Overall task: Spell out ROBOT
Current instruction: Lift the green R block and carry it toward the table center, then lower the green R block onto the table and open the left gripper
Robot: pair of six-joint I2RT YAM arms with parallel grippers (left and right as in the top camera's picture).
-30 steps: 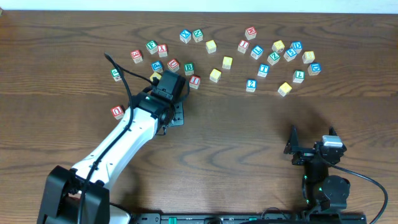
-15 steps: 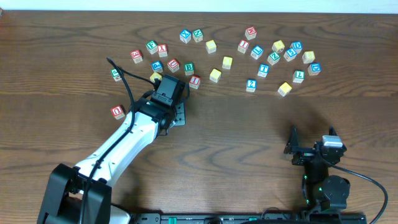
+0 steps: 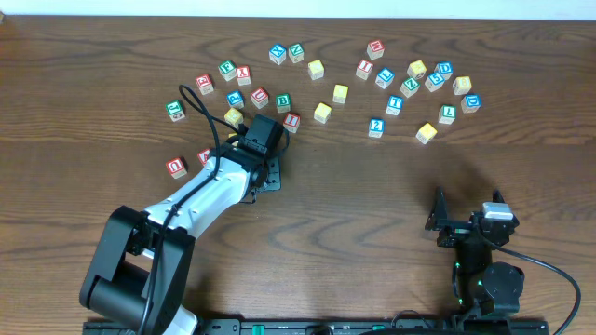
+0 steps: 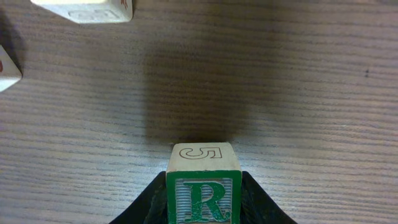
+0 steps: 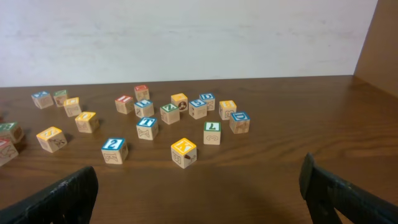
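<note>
My left gripper [image 4: 203, 208] is shut on a wooden cube with a green R [image 4: 203, 190]; its black jaws press on both sides of the cube. From overhead the gripper [image 3: 264, 160] covers that cube, just below the left cluster. The green B cube [image 3: 283, 103] sits just above it, and the blue T cube [image 3: 395, 105] lies in the right cluster. Three yellow-faced cubes [image 3: 322, 113] [image 3: 340, 93] rest mid-table. My right gripper [image 3: 463, 221] [image 5: 199, 199] stands open and empty near the front right.
Red-lettered cubes [image 3: 291, 120] [image 3: 176, 167] lie close to the left gripper. Two cubes [image 4: 84, 9] [image 4: 7, 68] show at the top left of the left wrist view. Several more cubes [image 3: 426, 133] are scattered at the back right. The left arm's cable [image 3: 200, 116] loops over the left cluster.
The left arm has swung, its elbow shifting right and the gripper edging slightly toward the front right with the R cube. Two cubes beside the arm are now uncovered. The right arm is still.
</note>
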